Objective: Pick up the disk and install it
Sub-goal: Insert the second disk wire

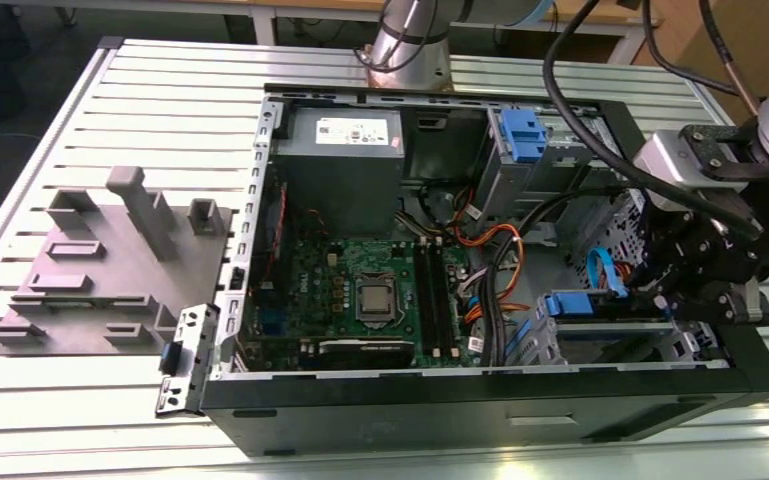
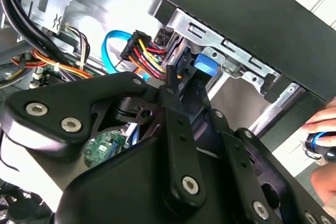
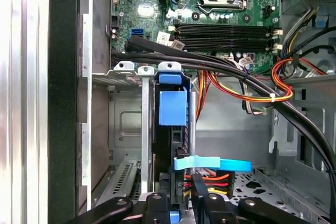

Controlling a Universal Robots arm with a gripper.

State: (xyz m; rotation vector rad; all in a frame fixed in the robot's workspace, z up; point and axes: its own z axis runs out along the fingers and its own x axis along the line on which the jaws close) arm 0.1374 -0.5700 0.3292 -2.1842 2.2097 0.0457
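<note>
The disk (image 1: 582,304) stands on edge in the drive cage at the front corner of the open computer case (image 1: 491,385), on the exterior view's right. Its blue side rail (image 3: 172,107) faces up between the cage's metal tabs. My gripper (image 1: 664,300) reaches down into that bay. In both wrist views its black fingers (image 3: 198,190) sit on either side of the disk's end, part open. The fingertips (image 2: 172,80) lie right by the blue rail tab (image 2: 205,66) and the power connector. The gripper body hides only one end of the disk.
Bundled black, red and orange cables (image 3: 236,77) cross just beside the bay, with a blue data cable (image 2: 113,51). A power supply (image 1: 344,165) and motherboard (image 1: 357,290) fill the case. A grey fixture (image 1: 104,270) lies on the slatted table. A person's hand (image 2: 323,129) is outside the case.
</note>
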